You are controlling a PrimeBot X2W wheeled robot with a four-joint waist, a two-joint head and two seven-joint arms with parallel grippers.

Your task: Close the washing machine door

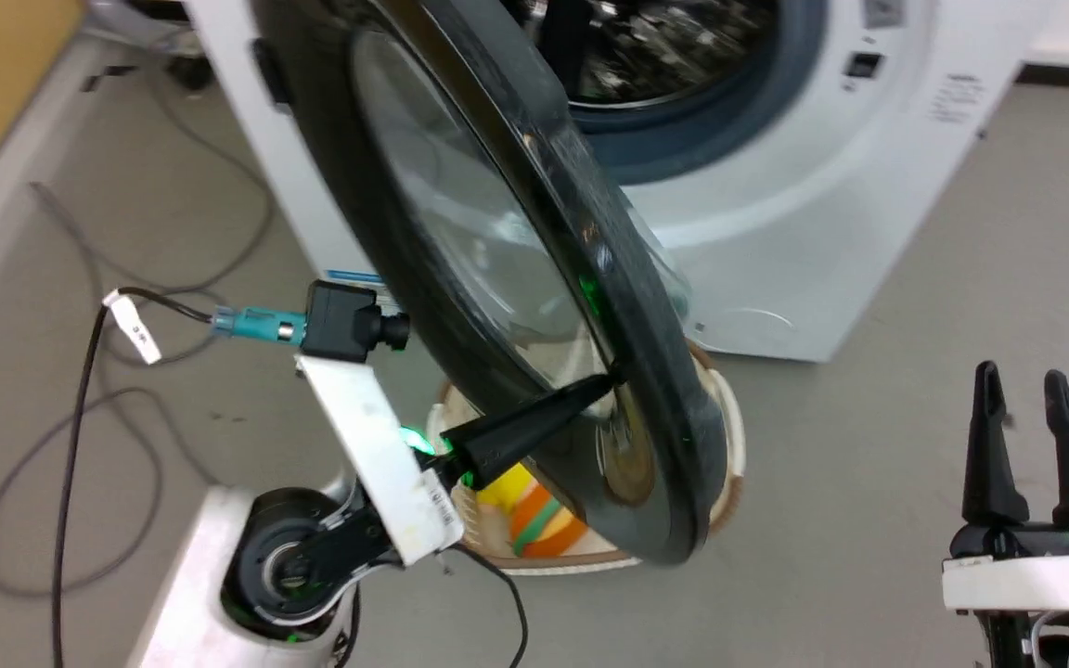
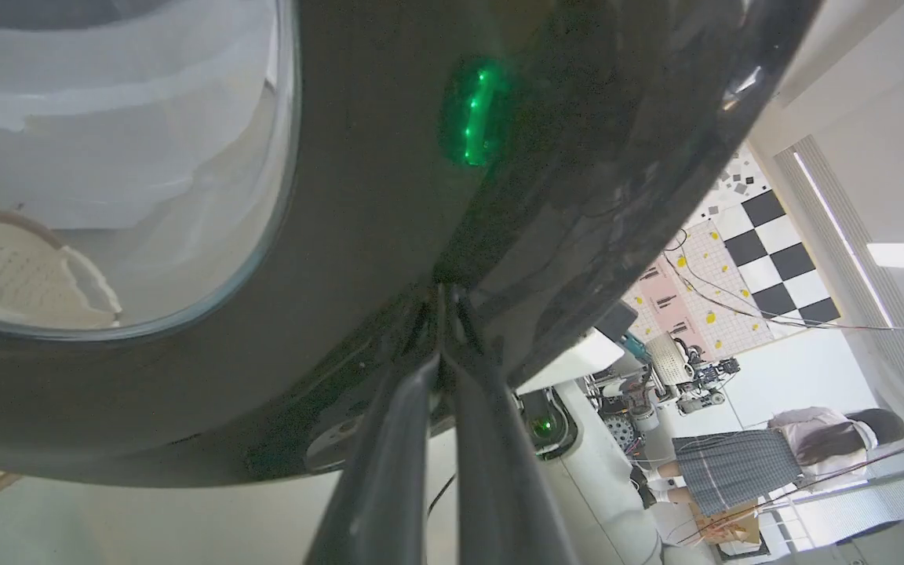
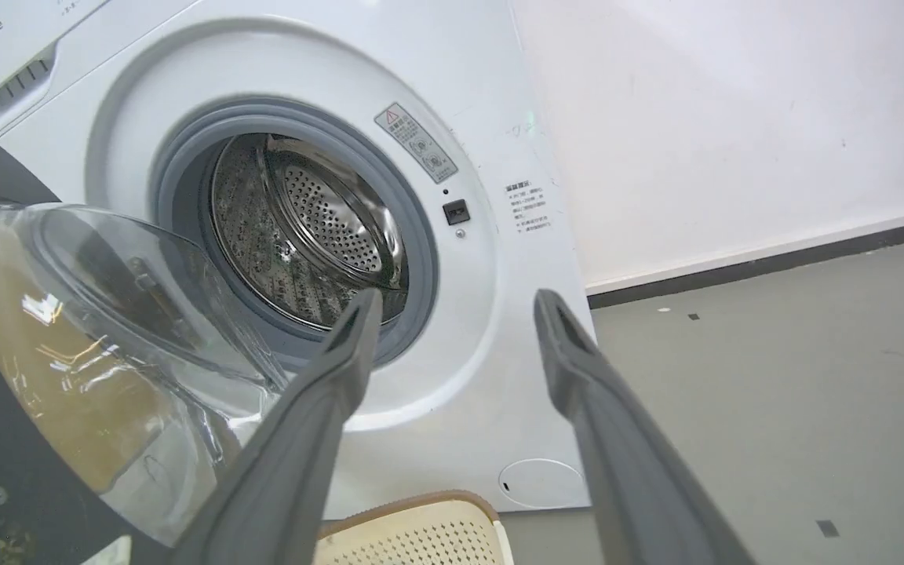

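Plainly, the washing machine door (image 1: 497, 278) stands well open from the washing machine (image 1: 776, 232). It is hinged at the machine's left edge and reaches away from the front toward the robot, so the head view catches it nearly edge-on. Its free rim is the part farthest from the machine, above the cream laundry basket (image 1: 729, 417) that sits just in front of the machine. The left gripper (image 1: 604, 383) is clenched on nothing. Its two fingers (image 1: 534, 422) are pressed into one point that touches the door's outer black face near the free rim, on the side turned away from the machine's opening. The coming move turns on that, I judge: the opening lies beyond the door from this gripper, so a push along the fingers should swing the door toward the machine. The right gripper (image 1: 1021, 376) is released, fingers spread and empty, well apart from the machine's front and farther from the door than the left. The left wrist view gives the contact itself, on glossy black beside the window's edge. The right wrist view gives the door's inner side, with the glass bowl (image 3: 107, 337) bulging toward the steel drum (image 3: 303, 227). It also shows the grey gasket (image 3: 421, 259), with nothing I can see lying across it.
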